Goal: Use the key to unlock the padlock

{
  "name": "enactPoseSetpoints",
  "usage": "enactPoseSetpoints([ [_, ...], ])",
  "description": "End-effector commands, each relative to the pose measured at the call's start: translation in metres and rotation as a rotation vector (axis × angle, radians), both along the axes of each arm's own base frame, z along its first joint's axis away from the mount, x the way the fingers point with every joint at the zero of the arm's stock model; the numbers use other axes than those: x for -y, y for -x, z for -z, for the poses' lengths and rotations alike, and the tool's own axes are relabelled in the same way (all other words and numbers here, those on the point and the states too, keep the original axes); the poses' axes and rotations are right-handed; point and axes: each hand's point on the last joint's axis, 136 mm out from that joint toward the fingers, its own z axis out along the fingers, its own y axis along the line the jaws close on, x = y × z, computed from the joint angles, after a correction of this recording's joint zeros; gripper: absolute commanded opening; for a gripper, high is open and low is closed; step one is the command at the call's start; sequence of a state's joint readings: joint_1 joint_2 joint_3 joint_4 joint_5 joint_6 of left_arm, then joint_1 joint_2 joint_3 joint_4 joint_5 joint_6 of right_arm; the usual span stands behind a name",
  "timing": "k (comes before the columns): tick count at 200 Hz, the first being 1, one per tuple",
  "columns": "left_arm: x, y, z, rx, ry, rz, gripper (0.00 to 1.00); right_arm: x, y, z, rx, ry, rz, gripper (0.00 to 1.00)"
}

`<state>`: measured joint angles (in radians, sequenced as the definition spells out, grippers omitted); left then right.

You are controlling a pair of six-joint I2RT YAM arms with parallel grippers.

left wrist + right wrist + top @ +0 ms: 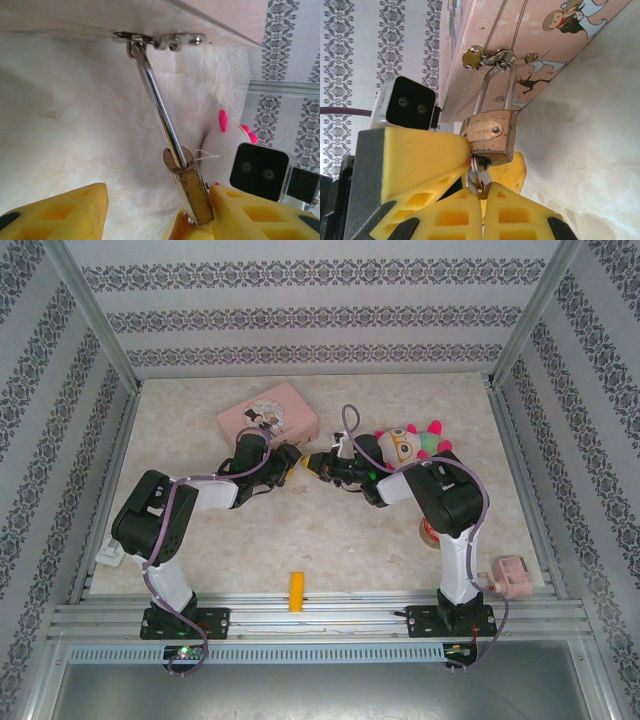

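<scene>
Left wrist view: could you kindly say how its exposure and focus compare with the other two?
Left wrist: marbled table blown out, glare streaks the shackle of the small brass padlock; right wrist: padlock and tiny grey key sharp, evenly lit; top external: soft, even light.

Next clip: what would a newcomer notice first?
The small brass padlock with a silver shackle draws the eye, hooked through the hasp of the pink rectangular tin with a cartoon couple, centre of the right wrist view. Just beneath it, the right gripper has its yellow jaws shut on the tiny silvery key. From above, a white plush toy lies right of the tin.
</scene>
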<state>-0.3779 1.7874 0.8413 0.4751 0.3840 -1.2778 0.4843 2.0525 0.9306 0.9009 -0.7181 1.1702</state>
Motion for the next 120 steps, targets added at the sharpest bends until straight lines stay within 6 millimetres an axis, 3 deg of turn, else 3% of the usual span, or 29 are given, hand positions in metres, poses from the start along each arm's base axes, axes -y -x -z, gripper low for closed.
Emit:
enactPoseSetpoints([
  [1,-0.013,-0.005,0.001,-0.032,-0.042,-0.082,0.61,-0.012,0.001,-0.009,0.062,0.024,-0.035,0.0],
  [31,-0.025,-0.012,-0.005,-0.009,-0.066,-0.127,0.66,-0.017,0.005,-0.008,0.077,0.072,-0.054,0.0],
  [61,-0.023,-0.017,-0.006,-0.01,-0.06,-0.108,0.52,-0.022,0.009,-0.007,0.079,0.101,-0.07,0.0],
  [85,-0.02,-0.019,-0.004,-0.01,-0.049,-0.091,0.35,-0.025,0.008,-0.009,0.082,0.1,-0.075,0.0],
  [120,-0.014,-0.02,0.002,-0.023,-0.041,-0.052,0.34,-0.031,0.009,-0.012,0.089,0.1,-0.084,0.0],
])
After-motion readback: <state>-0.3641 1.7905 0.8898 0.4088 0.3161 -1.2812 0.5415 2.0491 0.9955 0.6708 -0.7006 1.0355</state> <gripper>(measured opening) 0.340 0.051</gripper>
